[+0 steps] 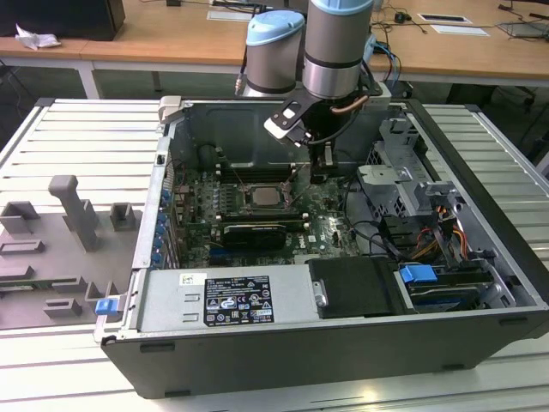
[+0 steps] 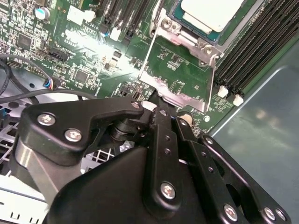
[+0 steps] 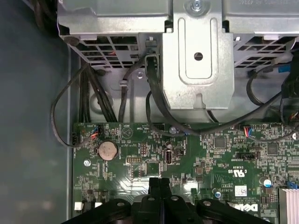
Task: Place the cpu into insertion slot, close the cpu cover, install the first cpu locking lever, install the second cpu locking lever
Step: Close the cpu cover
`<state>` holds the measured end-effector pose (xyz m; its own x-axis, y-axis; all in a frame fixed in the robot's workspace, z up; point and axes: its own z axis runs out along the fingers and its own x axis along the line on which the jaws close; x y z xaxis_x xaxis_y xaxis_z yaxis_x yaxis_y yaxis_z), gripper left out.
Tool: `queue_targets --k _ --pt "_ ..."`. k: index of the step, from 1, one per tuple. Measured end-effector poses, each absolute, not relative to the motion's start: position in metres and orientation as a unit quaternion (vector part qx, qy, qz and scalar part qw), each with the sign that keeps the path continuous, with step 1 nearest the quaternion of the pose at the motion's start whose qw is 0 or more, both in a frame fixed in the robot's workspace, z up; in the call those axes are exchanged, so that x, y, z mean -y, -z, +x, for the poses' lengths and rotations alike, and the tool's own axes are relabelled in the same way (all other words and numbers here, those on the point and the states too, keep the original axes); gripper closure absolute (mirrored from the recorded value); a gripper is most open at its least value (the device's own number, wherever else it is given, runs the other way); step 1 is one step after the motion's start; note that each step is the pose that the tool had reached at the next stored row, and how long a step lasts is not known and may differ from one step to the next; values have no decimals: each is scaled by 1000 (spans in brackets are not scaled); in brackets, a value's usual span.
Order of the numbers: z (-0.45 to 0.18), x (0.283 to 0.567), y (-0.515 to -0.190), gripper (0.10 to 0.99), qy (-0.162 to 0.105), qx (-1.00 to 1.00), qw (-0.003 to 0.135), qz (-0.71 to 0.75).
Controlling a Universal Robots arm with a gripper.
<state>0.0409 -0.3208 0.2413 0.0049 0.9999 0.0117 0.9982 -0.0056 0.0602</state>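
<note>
The black two-finger gripper (image 1: pixel 319 170) on the grey robot arm (image 1: pixel 336 43) is hanging inside the open dark-grey metal PC case (image 1: pixel 283 356). It's sitting low over the green motherboard (image 1: pixel 330 230), just to the exterior view's right of the small square silver-rimmed insertion slot (image 1: pixel 264 196), which is lying toward the case's far wall. In the first wrist view its fingers (image 3: pixel 154 186) are pressing together w/ no gap btw them.

The small flat square pale beige-silver cpu (image 2: pixel 212 14) is lying seated in the insertion slot. In the second wrist view the thin silver metal-frame cpu cover (image 2: pixel 180 94) is standing swung open off the slot, w/ green board showing thru its window. The gripper tips are sitting right at the cover's outer edge; can't tell if they're touching it. Long black memory slots (image 2: pixel 261 42) are running beside the slot.

In the first wrist view a silver sheet-metal drive cage (image 3: pixel 196 51) is sitting beyond the board's edge, black cables (image 3: pixel 154 112) are trailing from it, and a round silver coin battery (image 3: pixel 108 150) is sitting on the board. The case is resting on a white slatted table (image 1: pixel 77 129); a grey moulded fixture tray (image 1: pixel 60 249) is lying to the exterior view's left.
</note>
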Motion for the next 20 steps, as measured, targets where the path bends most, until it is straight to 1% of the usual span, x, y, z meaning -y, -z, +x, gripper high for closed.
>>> queue_targets --k 20 --pt "16 321 -240 980 -26 -705 17 708"
